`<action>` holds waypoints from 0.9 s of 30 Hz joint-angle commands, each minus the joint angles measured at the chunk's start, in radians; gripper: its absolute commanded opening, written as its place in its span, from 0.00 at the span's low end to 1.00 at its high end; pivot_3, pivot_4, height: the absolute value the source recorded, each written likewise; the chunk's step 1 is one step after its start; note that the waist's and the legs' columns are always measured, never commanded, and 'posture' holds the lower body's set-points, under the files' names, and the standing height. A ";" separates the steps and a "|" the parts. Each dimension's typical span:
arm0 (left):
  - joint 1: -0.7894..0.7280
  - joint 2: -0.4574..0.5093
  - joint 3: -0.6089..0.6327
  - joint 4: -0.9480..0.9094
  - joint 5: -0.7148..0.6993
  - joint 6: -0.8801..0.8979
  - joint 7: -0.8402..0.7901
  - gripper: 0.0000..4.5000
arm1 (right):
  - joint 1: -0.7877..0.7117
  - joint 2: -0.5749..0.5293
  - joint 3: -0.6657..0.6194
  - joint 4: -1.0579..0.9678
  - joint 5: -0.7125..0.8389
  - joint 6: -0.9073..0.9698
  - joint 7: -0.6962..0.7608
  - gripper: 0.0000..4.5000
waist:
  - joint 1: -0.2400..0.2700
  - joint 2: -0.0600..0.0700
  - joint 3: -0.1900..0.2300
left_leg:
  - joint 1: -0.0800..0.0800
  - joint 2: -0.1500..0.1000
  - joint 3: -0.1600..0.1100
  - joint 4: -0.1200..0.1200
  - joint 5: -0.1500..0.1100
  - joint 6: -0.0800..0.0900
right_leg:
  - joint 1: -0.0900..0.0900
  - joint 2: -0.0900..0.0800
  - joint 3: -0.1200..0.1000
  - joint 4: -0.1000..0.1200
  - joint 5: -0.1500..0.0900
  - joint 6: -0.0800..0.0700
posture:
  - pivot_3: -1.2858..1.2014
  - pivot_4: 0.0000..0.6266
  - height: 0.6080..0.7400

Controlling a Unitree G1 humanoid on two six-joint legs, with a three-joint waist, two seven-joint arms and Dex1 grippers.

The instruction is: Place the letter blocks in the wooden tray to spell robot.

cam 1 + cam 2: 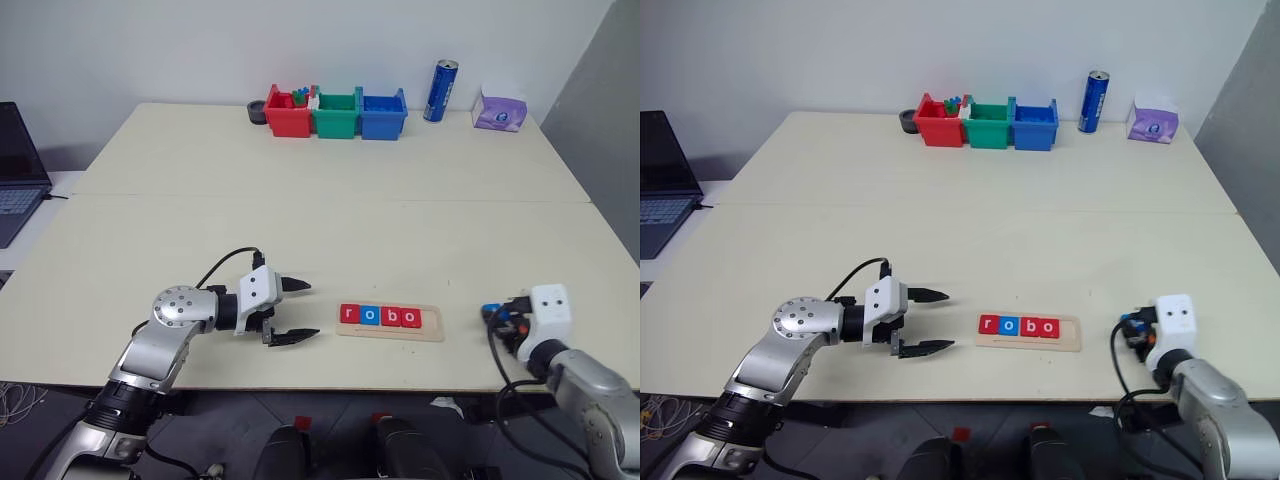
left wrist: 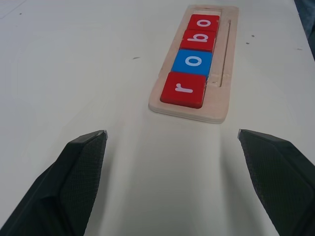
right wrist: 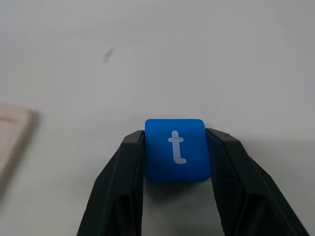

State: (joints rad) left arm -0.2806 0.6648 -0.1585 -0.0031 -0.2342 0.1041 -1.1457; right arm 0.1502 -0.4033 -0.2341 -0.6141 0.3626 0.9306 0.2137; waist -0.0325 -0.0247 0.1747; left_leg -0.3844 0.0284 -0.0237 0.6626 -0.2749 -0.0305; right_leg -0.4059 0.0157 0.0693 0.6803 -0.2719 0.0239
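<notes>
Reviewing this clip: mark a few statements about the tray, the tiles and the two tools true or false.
1. The wooden tray holds four letter blocks reading r, o, b, o. True.
2. The right tool is open and holds nothing. False: it is shut on the blue t block.
3. The left tool is open, pointing toward the tray. True.
4. The free slot is at the r end of the tray. False: it is past the last o, on the right tool's side.
5. The blue can lies on its side. False: it stands upright.
</notes>
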 commanded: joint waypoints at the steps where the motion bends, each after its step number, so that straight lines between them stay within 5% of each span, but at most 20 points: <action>1: -0.003 -0.001 0.013 -0.021 -0.005 -0.013 0.003 1.00 | 0.022 -0.013 0.061 -0.047 -0.034 -0.001 -0.011 0.33 | 0.000 0.000 0.000 | 0.000 0.000 0.000 0.000 0.000 0.000 | 0.000 0.000 0.000 0.000 0.000 0.000 | 0.52 0.24 1.00; 6: -0.007 -0.008 0.006 -0.016 0.001 -0.019 0.004 1.00 | 0.030 -0.019 0.080 -0.013 -0.067 -0.035 -0.012 0.33 | 0.000 -0.001 -0.001 | 0.000 0.000 0.001 0.000 0.000 0.000 | 0.000 0.000 0.000 0.000 0.000 0.000 | 0.52 0.24 1.00; 15: 0.004 -0.017 -0.001 -0.032 0.011 -0.018 0.009 1.00 | 0.011 -0.045 -0.012 -0.022 -0.011 -0.034 0.047 0.99 | 0.000 -0.001 -0.001 | 0.001 0.000 0.001 0.000 0.000 0.000 | 0.000 0.001 0.000 0.000 0.000 0.000 | 0.52 0.24 1.00; 22: -0.003 -0.016 -0.004 -0.033 0.014 -0.014 0.006 1.00 | -0.028 -0.267 -0.080 -0.004 0.100 -0.066 0.315 0.99 | 0.000 -0.001 0.000 | 0.001 0.000 0.001 0.000 0.000 0.000 | 0.000 0.001 -0.001 0.000 0.000 0.000 | 0.52 0.24 1.00; 27: -0.022 -0.023 -0.010 -0.025 0.020 -0.011 0.008 1.00 | -0.071 -0.497 0.019 0.091 0.084 -0.204 0.602 0.99 | 0.000 -0.002 0.000 | 0.001 -0.001 0.002 0.000 0.000 0.000 | 0.000 0.001 -0.002 0.000 0.000 0.000 | 0.52 0.24 1.00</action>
State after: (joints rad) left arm -0.2872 0.6481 -0.1640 -0.0053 -0.2179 0.1009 -1.1426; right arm 0.0912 -0.8781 -0.2419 -0.5395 0.4586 0.7917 0.7344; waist -0.0325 -0.0265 0.1751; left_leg -0.3838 0.0273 -0.0221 0.6625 -0.2749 -0.0304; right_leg -0.4054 0.0165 0.0665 0.6799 -0.2717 0.0243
